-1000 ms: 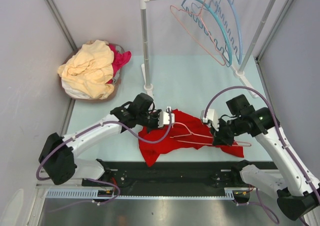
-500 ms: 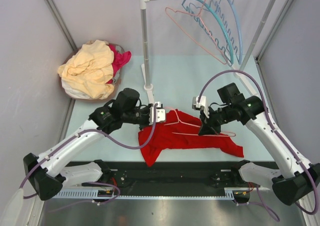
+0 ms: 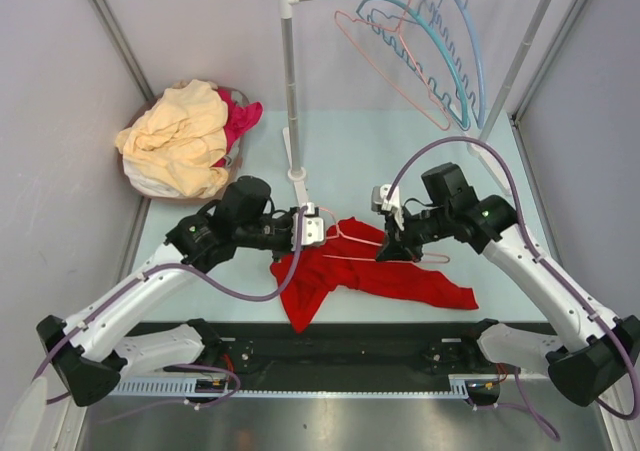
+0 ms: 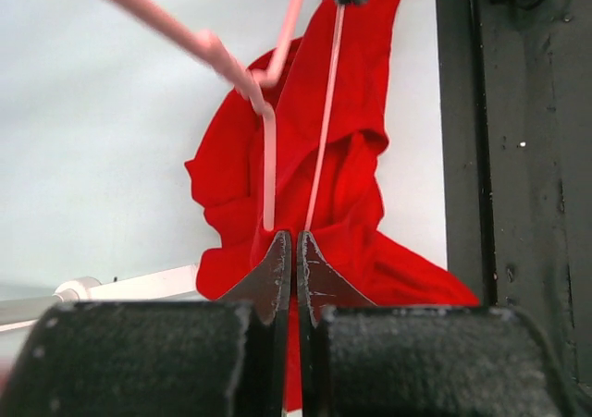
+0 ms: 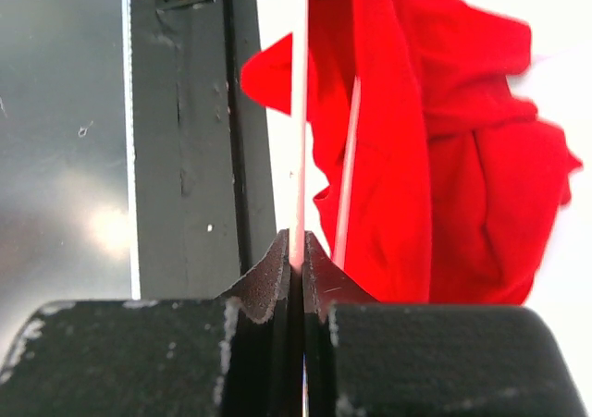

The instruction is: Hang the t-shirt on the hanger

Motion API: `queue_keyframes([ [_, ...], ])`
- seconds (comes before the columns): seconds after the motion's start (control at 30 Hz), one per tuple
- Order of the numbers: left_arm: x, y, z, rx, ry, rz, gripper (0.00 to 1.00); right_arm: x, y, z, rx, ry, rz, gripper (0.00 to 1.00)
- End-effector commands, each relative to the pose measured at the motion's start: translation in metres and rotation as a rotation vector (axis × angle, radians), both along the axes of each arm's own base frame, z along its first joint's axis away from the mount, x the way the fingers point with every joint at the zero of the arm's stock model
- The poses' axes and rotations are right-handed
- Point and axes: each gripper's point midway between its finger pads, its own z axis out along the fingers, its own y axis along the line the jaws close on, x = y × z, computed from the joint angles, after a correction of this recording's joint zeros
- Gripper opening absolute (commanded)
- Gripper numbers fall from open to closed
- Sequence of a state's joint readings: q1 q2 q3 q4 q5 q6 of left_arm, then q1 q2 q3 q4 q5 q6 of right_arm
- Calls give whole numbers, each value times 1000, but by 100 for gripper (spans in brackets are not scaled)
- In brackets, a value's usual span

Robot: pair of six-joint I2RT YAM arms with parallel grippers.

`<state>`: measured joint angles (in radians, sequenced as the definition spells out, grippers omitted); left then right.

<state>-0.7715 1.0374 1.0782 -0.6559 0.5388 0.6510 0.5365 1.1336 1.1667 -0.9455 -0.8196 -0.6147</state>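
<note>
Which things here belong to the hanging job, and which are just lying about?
Job: the t-shirt, the hanger, left gripper, right gripper.
Lying about: basket, pale yellow garment, magenta garment, spare pink hanger, blue hangers, clothes rail.

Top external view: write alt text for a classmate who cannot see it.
Two robot arms are at work, right tool holding a salmon-pink hanger and left tool shut on a crumpled red t-shirt on the pale table. Behind stand a rack of other hangers and a basket of clothes.
</note>
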Motion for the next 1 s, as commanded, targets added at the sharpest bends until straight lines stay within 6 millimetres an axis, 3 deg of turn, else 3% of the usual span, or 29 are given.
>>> queue_keyframes([
  [0.0,-2,-20,35,-111,-8,-46,3,3,36,27,173,-88,74,0],
  [0.13,-5,-14,31,-100,-23,-39,13,6,47,31,202,-84,87,0],
  [0.27,-1,17,38,-97,-127,58,32,8,42,33,219,-107,85,0],
  [0.3,-1,24,35,-92,-138,69,42,7,39,34,222,-115,81,0],
  [0.4,10,53,32,-66,-194,146,53,1,34,32,225,-128,93,0],
  [0.5,19,73,22,-18,-232,194,56,-1,34,31,230,-137,102,0],
  [0.67,26,84,14,37,-255,176,61,-2,35,28,224,-135,116,0],
  [0.83,17,81,-22,123,-186,67,63,-1,36,31,228,-150,119,0],
  [0.97,18,70,-31,106,-155,18,56,1,38,30,224,-163,122,0],
])
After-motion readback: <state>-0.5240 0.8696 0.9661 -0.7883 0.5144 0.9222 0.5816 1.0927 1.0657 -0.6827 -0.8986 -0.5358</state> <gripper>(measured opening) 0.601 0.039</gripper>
